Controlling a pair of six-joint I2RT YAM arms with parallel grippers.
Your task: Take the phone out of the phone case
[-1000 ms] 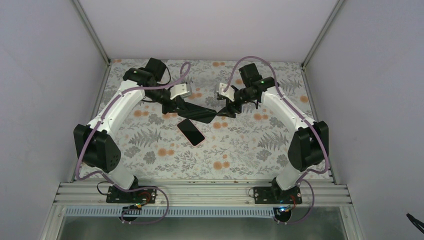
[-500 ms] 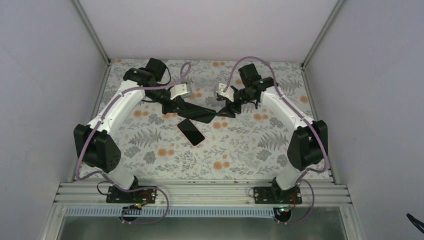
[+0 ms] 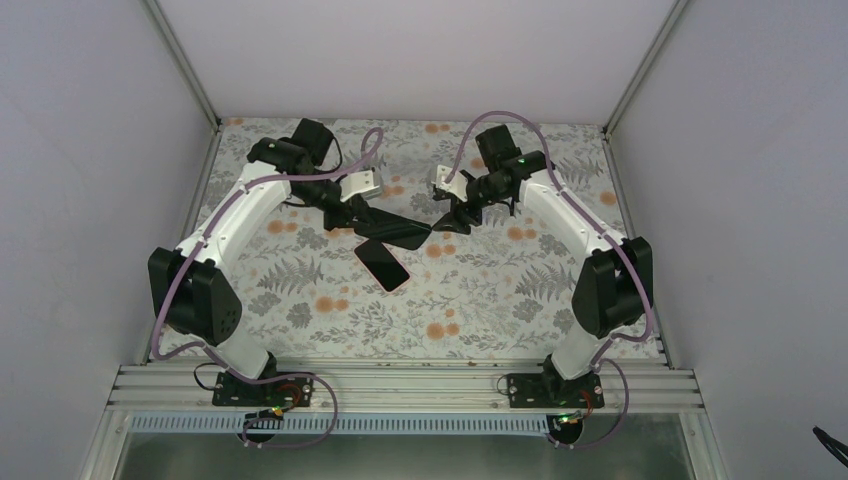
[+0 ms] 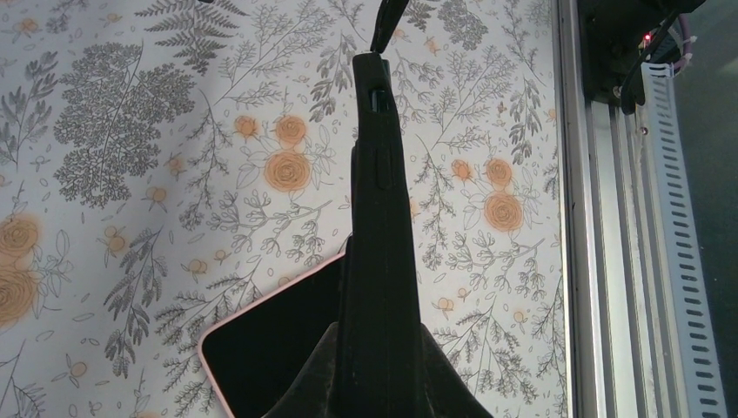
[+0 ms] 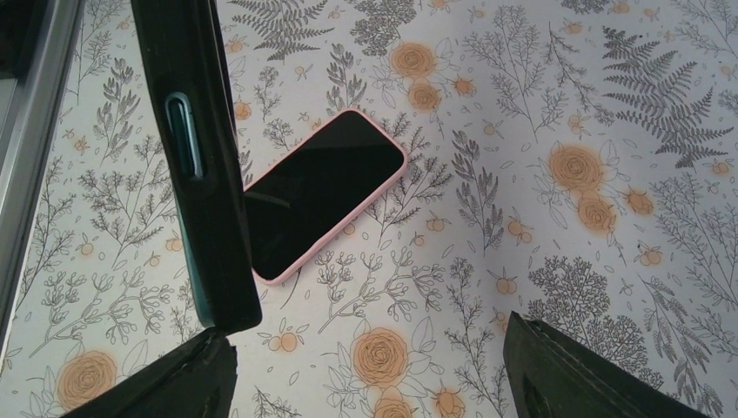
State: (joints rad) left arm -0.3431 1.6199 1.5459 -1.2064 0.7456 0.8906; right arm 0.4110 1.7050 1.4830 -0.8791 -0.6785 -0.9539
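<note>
Top external view: the phone [image 3: 382,262] lies flat on the floral counter [image 3: 480,300], screen up, near the middle. The dark phone case [image 3: 398,229] hangs just above it at about 1 o'clock, between the two arms.
Left end effector [image 3: 352,212]: clamped on one end of the phone case, at 10 o'clock from the phone. The left wrist view shows the phone case edge-on between its fingers.
Right end effector [image 5: 365,326]: fingers spread wide, gripping nothing. The far end of the phone case sits just beside the finger at 7 o'clock in the right wrist view; I cannot tell whether they touch.
Progress: the pink-rimmed phone is bare and apart from the phone case, so the removal looks done.
Phone case handling: probably light, thin and bendy, so it is best pinched on a side wall near a corner.
Phone handling: stiff and heavier, with a slick, fragile glass face. If it is moved, grip it across the long edges at mid-length.
Risk: a released phone case could land on the screen below.
</note>
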